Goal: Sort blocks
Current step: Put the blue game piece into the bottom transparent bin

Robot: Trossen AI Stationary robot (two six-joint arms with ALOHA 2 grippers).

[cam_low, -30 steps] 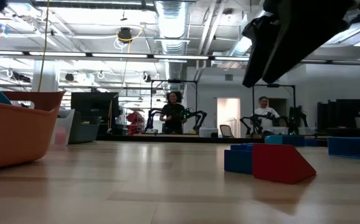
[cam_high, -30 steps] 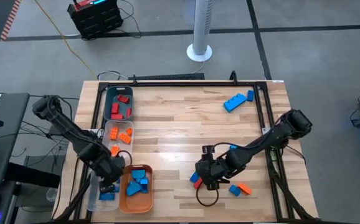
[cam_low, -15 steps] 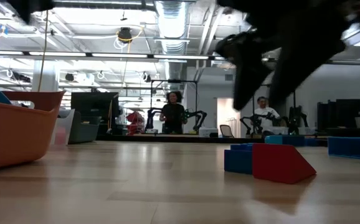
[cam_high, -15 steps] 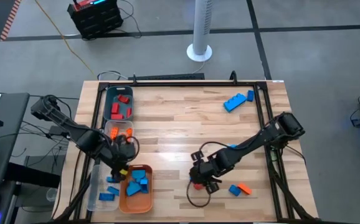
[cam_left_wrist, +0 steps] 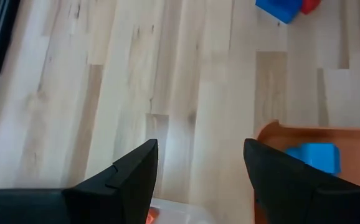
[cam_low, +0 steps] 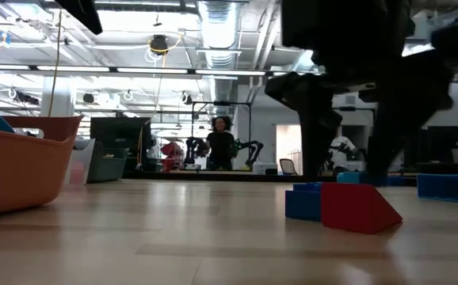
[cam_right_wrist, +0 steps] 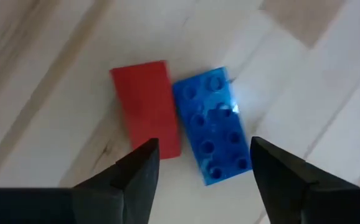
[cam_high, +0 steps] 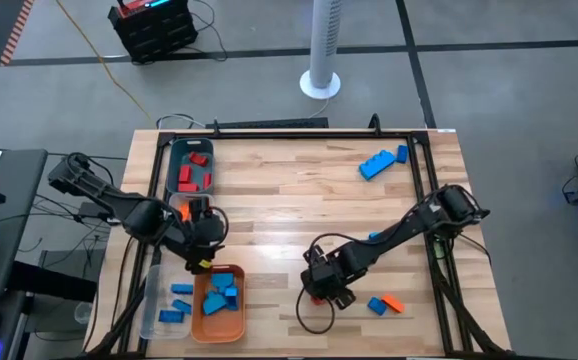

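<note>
High view shows the sorting well along but not finished. The orange tray point(cam_high: 201, 322) is the landmark. It holds a heap of blue blocks point(cam_high: 222, 292). Touching its outer side, the clear bin point(cam_high: 153, 310) holds more light blue blocks point(cam_high: 177, 303); farther along that same row, the next clear compartment holds orange blocks point(cam_high: 181, 213), and the teal bin point(cam_high: 175, 178) at the far end holds red blocks point(cam_high: 195, 170).

Left to sort, as far as shows: a red block point(cam_right_wrist: 147, 107) and a dark blue block point(cam_right_wrist: 212, 124) lying side by side and touching, well apart from the tray toward the table's middle; beyond them, a blue and an orange block point(cam_high: 385, 304) near the table's right edge; and a pair of light blue blocks point(cam_high: 379, 162) in the far right corner.

The right gripper point(cam_high: 319, 284) hovers straight over the red and dark blue pair, its jaws spread wide and holding nothing; the blocks lie between the finger lines, so a pick looks near. The left gripper point(cam_high: 201, 247) hangs just beside the tray's far end, jaws apart and empty, over bare wood.
</note>
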